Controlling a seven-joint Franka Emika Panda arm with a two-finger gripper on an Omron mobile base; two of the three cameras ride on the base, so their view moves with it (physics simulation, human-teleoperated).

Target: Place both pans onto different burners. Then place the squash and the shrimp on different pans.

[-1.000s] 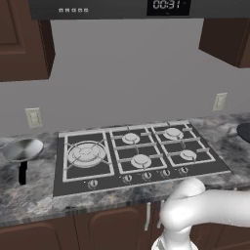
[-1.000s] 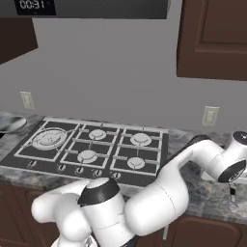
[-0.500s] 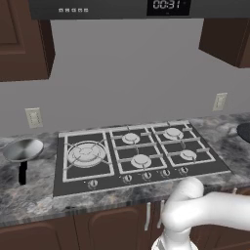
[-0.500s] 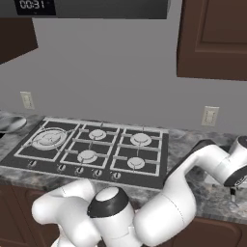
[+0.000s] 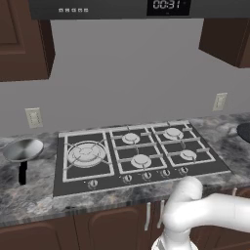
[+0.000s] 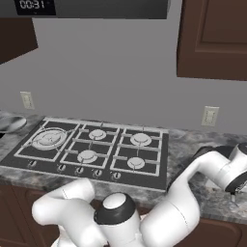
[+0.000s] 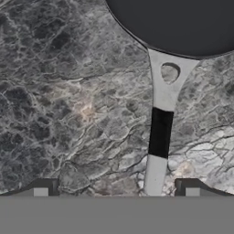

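The flat matte-black pan (image 7: 183, 20) lies on the marbled counter, its silver handle (image 7: 160, 119) with a black grip running down toward me. My gripper (image 7: 116, 189) hovers open over the handle's end, which sits between the fingertips (image 7: 43, 188), nearer the right one. The same pan (image 5: 244, 131) peeks in at the counter's far right. The shiny bowl-shaped pan (image 5: 22, 149) with its black handle rests on the counter left of the cooktop (image 5: 73, 180); it also shows as the silver pan (image 6: 9, 123). All burners, such as the large one (image 5: 86, 153), are bare. Squash and shrimp are out of view.
Dark cabinets (image 6: 214, 38) hang above the counter's right part. A wall outlet (image 5: 220, 101) sits behind the black pan. My white arm (image 6: 193, 169) stretches over the counter right of the cooktop. The counter's front edge (image 5: 49, 215) runs close below the knobs.
My arm has reached a little further right and lower toward the black pan's handle. Both pans stay where they were and the gripper stays open.
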